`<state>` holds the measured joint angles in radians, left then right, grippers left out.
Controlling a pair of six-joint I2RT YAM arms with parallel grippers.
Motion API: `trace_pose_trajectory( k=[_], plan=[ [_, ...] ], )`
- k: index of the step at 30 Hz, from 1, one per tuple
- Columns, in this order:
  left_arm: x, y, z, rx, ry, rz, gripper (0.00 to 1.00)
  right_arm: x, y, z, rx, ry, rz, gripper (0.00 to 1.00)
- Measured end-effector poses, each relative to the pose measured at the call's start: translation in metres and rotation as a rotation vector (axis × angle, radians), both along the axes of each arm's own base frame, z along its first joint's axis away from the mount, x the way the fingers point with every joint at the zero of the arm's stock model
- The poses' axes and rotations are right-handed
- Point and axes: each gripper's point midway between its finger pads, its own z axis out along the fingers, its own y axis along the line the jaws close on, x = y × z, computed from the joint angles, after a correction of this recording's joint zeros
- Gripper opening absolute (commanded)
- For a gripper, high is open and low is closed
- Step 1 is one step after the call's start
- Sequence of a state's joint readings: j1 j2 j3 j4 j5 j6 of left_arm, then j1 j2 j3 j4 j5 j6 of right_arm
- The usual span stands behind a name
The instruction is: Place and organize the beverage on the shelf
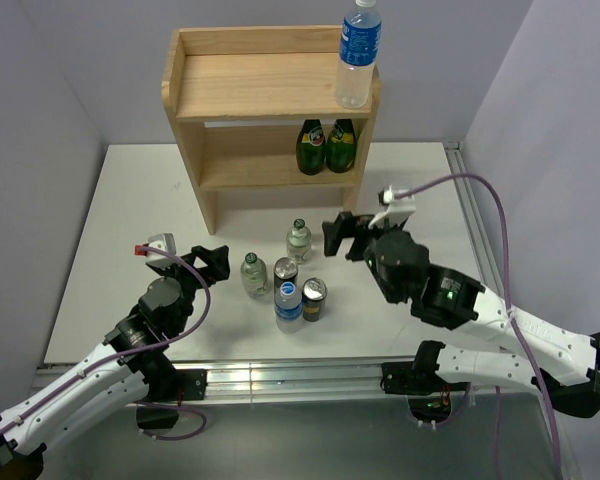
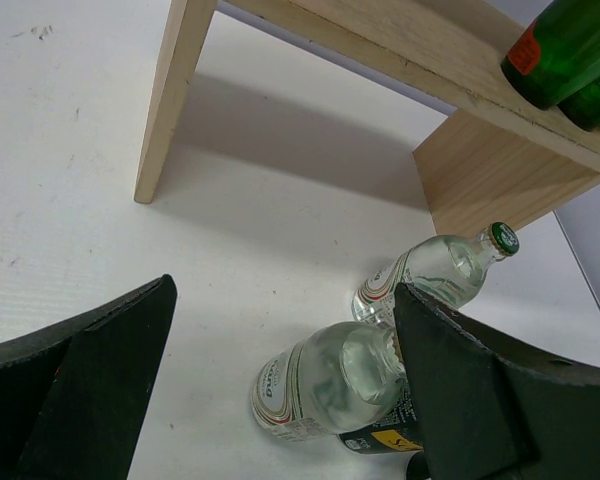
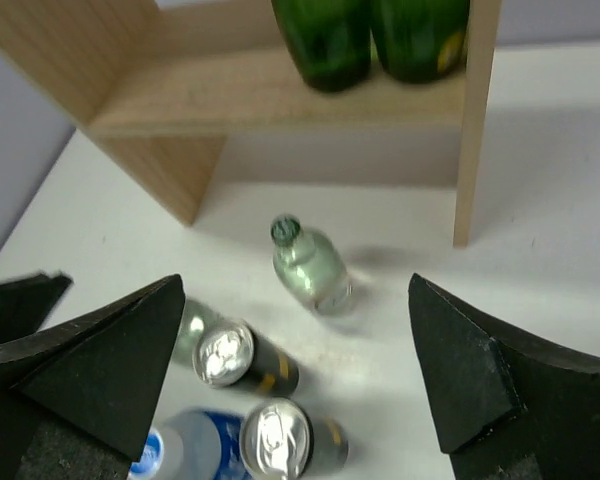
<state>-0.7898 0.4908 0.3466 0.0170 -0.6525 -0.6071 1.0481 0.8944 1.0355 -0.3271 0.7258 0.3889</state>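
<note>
Two cans (image 1: 314,292), two water bottles (image 1: 289,305), four glass bottles (image 1: 298,240)

Light was bright and even from overhead; the shelf (image 2: 170,110) threw a soft shadow ahead of the left gripper (image 2: 285,290), whose fingers (image 2: 80,390) looked sharp.

we see the white counter (image 1: 130,215) bearing the wooden shelf (image 1: 265,90) at its far side and, nearer us, an upright cluster: the far glass bottle (image 1: 298,242), the left glass bottle (image 1: 254,274), the far can (image 1: 285,271), the near can (image 1: 314,298) and the water bottle (image 1: 289,306) just beside it.
</note>
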Motion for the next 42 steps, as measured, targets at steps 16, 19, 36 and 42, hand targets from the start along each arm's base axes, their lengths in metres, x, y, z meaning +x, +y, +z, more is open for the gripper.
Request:
trace_pose_trajectory(
  k=[16, 19, 36, 42],
  plan=[
    [0.003, -0.003, -0.013, 0.037, 0.040, 0.000, 0.98, -0.072, 0.020, -0.190, 0.035, 0.289, 0.044, 1.00],
    [0.004, -0.004, -0.015, 0.041, 0.044, 0.000, 0.98, -0.078, 0.030, -0.194, 0.057, 0.297, 0.047, 1.00],
    [0.004, -0.004, -0.019, 0.053, 0.055, 0.001, 0.98, -0.105, 0.052, -0.217, 0.045, 0.338, 0.063, 1.00],
    [0.005, -0.005, -0.020, 0.057, 0.059, 0.001, 0.98, -0.104, 0.028, -0.231, -0.039, 0.350, 0.009, 1.00]
  ],
)
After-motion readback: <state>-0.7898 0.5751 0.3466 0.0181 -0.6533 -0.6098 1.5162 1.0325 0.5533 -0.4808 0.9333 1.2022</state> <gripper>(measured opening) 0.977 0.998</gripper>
